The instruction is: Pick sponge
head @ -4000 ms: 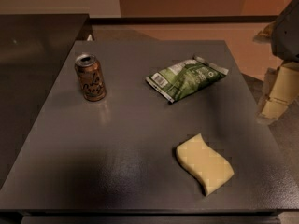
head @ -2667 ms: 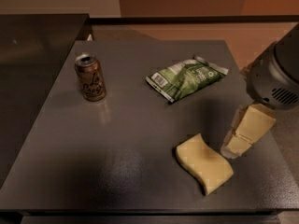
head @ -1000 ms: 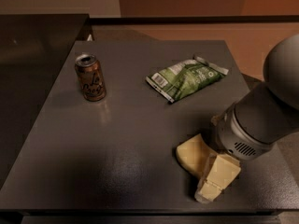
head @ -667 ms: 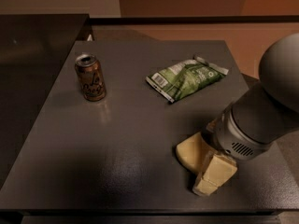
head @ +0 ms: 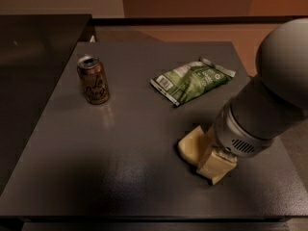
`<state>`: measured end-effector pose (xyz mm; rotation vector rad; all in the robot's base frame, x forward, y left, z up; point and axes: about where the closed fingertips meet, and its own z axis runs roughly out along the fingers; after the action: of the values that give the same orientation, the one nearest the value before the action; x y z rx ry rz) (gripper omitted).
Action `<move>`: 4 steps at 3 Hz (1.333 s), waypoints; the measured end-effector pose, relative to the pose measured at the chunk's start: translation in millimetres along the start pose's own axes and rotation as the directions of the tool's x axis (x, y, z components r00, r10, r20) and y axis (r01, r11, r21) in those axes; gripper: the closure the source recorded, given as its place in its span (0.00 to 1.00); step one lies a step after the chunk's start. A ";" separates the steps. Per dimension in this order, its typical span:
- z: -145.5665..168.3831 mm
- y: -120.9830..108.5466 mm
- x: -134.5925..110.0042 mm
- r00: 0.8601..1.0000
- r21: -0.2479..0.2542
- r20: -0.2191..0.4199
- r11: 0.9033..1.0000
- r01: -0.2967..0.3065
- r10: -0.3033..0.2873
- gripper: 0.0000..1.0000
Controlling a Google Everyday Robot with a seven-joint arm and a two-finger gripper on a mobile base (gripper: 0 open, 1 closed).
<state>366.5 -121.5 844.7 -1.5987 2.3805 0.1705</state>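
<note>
The sponge [head: 190, 146] is a pale yellow foam pad lying flat on the dark table [head: 96, 158], at the front right. Only its left end shows; the rest is hidden under my gripper. My gripper [head: 215, 166] comes down from the right on the big grey arm [head: 260, 114] and sits low over the right part of the sponge, at table height. It touches the sponge.
A brown drink can [head: 93, 80] stands upright at the back left of the table. A green snack bag [head: 192, 80] lies at the back middle, just behind the arm. The table's right and front edges are close to the gripper.
The arm has come in from the table's right edge, moving left and down onto the sponge. It now covers the sponge's right part. The sponge has shifted slightly toward the back; the can and bag have not moved.
</note>
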 end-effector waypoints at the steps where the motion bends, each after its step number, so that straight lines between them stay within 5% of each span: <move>1: -10.4 -9.6 -24.8 1.000 0.027 -0.006 0.999 0.030 -0.030 0.88; 2: -18.0 -23.6 -65.8 0.997 0.054 -0.013 0.995 0.080 -0.079 1.00; 4: -15.6 -56.2 -149.8 0.990 0.082 0.008 0.987 0.139 -0.140 1.00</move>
<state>469.2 -13.6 905.2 -1.7121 2.2254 0.0569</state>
